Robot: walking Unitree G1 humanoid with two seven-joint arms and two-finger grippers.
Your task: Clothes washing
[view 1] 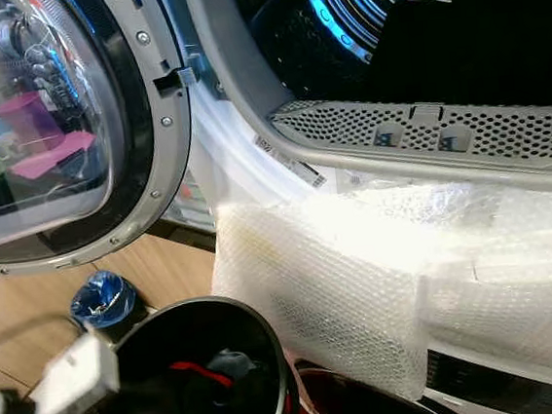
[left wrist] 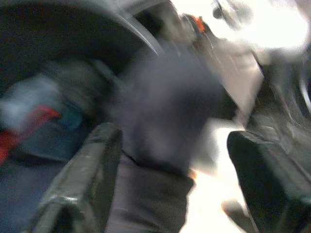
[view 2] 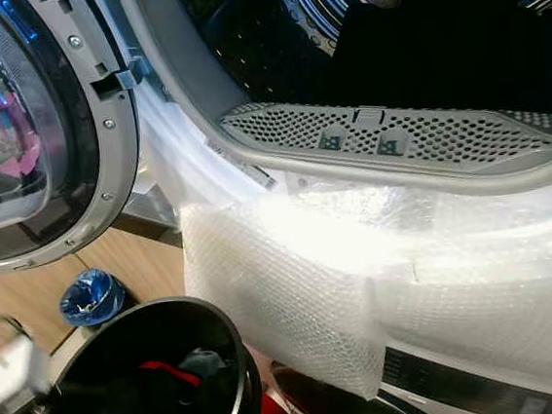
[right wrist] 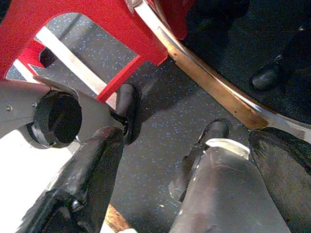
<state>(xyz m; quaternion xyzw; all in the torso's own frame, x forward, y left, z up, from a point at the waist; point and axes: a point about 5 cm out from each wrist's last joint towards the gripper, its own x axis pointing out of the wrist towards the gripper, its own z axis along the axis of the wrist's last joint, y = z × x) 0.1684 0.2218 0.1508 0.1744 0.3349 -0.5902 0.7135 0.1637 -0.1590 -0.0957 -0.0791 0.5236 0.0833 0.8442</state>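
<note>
wood-look floor (view 1: 164,267) under a front-loading machine whose open dark drum (view 1: 456,43) has blue-lit ribs, its round glass door (view 1: 43,122) swung out to the robot's left. white bubble wrap (view 1: 361,277) is draped over the machine front below the grey perforated lint grille (view 1: 425,134). black round laundry bucket (view 1: 240,338) sits low, just beside the machine front, with dark clothes and a red garment (view 1: 199,374) inside; a small dark bin lined with a blue bag (view 1: 101,300) stands on the floor near it.

left gripper (left wrist: 170,160) is down at the bucket mouth, jaws spread, a dark grey cloth (left wrist: 165,121) hanging between the fingers (left wrist: 82,174); blurred, so contact unclear, looks not pinched. the white-and-silver left arm (view 1: 68,384) reaches in from the bucket's left edge.

key relation: clothes lie below and left of the drum opening, so the load must go up and right, over the bubble wrap. left arm is nearer.

right gripper (right wrist: 180,179) hangs idle, jaws spread over speckled dark floor (right wrist: 160,111) near a red plastic stool (right wrist: 97,29).
</note>
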